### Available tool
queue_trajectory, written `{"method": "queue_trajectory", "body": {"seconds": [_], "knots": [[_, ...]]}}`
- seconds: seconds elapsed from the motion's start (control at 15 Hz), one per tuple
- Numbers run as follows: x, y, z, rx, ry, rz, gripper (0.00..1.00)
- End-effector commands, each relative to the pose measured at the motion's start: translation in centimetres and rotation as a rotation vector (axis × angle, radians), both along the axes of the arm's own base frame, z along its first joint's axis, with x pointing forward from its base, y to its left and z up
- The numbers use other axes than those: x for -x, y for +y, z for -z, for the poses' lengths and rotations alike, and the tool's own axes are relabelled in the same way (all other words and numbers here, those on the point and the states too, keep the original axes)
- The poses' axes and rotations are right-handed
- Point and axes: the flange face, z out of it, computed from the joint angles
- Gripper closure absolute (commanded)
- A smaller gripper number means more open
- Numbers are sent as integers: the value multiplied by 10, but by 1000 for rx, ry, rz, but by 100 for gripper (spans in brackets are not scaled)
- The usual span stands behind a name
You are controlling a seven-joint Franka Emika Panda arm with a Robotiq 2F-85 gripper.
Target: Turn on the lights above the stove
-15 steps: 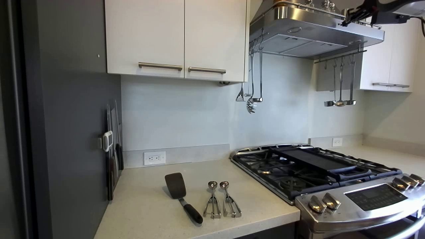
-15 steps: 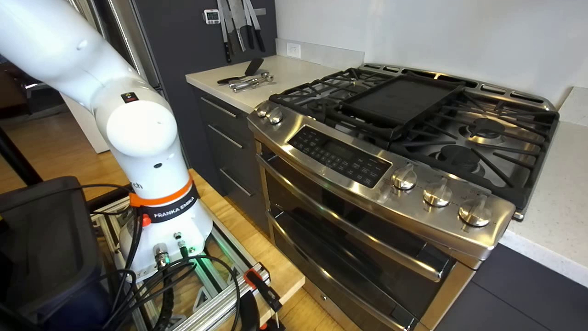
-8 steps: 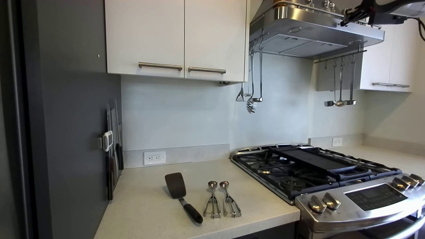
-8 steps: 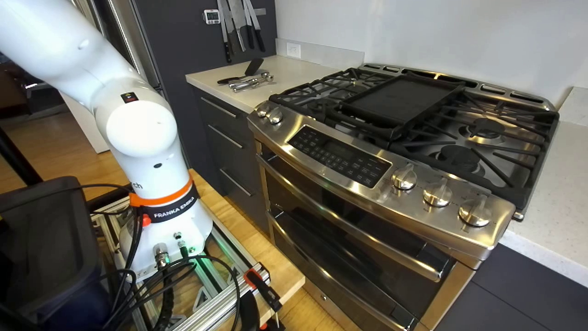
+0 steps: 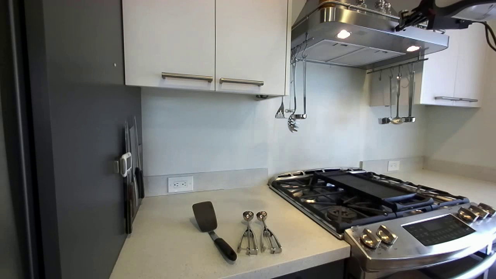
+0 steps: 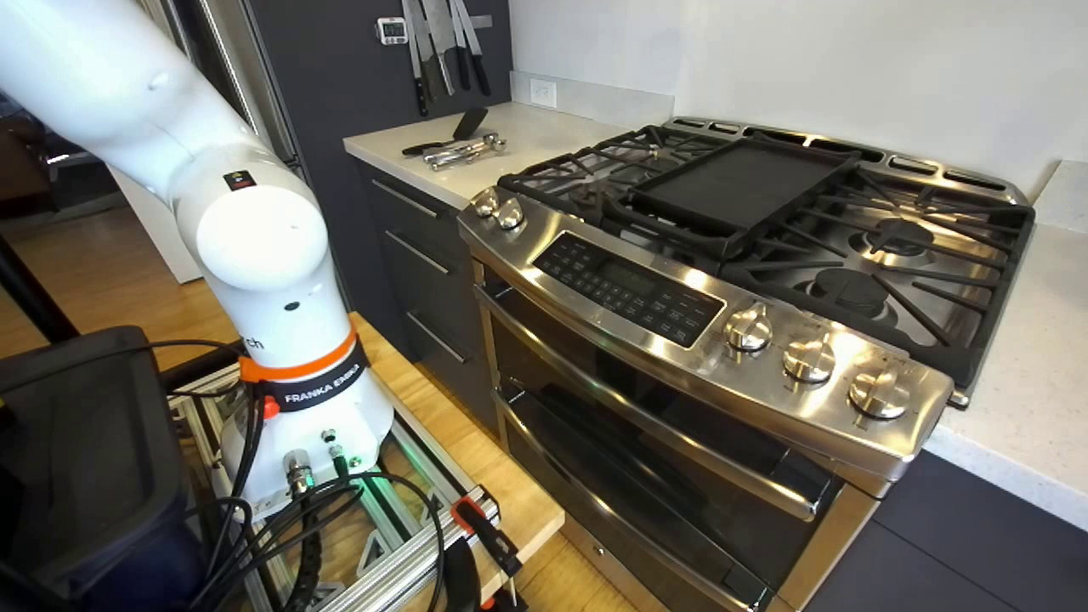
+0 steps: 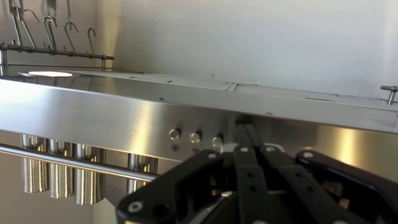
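The steel range hood [image 5: 381,31] hangs above the stove [image 5: 372,193]. Both hood lights are lit, the near one [image 5: 343,34] and the far one [image 5: 413,48]. One lit lamp [image 7: 49,74] also shows in the wrist view. A row of round buttons [image 7: 196,137] sits on the hood's front face, left of the fingertips. My gripper [image 7: 245,126] is shut and empty, its fingertips together at the hood face; it covers that part of the face, so further buttons may be hidden. I cannot tell if it touches. It also shows in an exterior view [image 5: 399,26].
A rail [image 7: 93,168] and metal canisters [image 7: 90,174] lie along the hood. Utensils [image 5: 398,97] hang from side bars. A spatula [image 5: 205,217] and two scoops [image 5: 248,236] lie on the counter [image 5: 166,248]. White cabinets [image 5: 248,46] flank the hood.
Both hood lights were off in the earlier frames and are now lit, brightening the stove and wall. My gripper has shifted slightly left in the exterior view.
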Motion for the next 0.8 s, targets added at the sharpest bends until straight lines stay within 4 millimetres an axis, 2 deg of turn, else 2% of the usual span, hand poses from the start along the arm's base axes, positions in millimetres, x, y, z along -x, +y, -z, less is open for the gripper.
{"method": "queue_trajectory", "body": {"seconds": [0.0, 0.4, 0.73], "knots": [[-10, 0, -4, -3, -9, 0, 100], [-18, -1, 1, -3, 15, -1, 100], [5, 3, -4, -14, 17, -29, 100]]}}
